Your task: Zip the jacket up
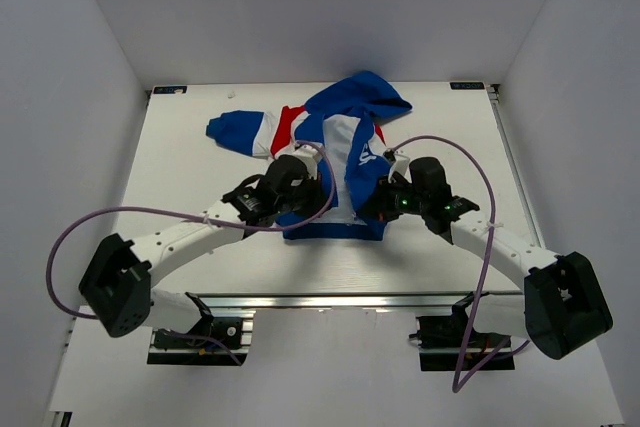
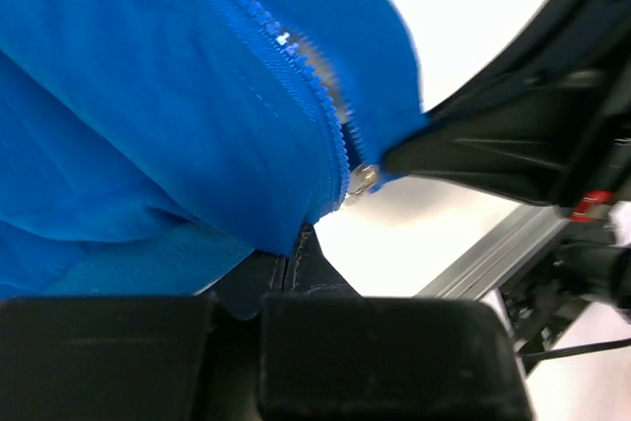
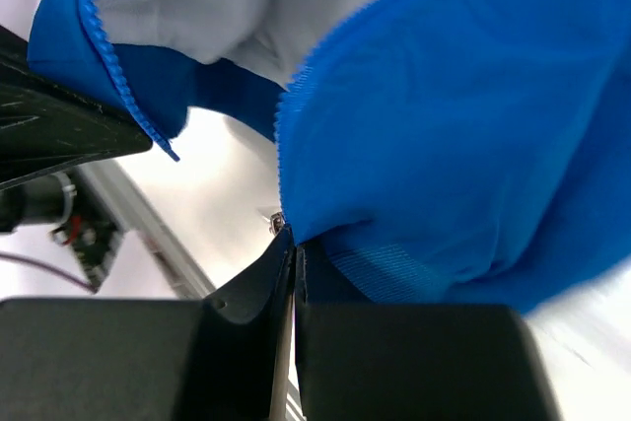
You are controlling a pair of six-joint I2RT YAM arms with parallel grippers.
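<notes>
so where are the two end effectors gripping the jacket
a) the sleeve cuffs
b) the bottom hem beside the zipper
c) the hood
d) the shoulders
b: the wrist views show the left end effector and the right end effector each closed on the blue bottom hem of the jacket, right by the zipper teeth.
</notes>
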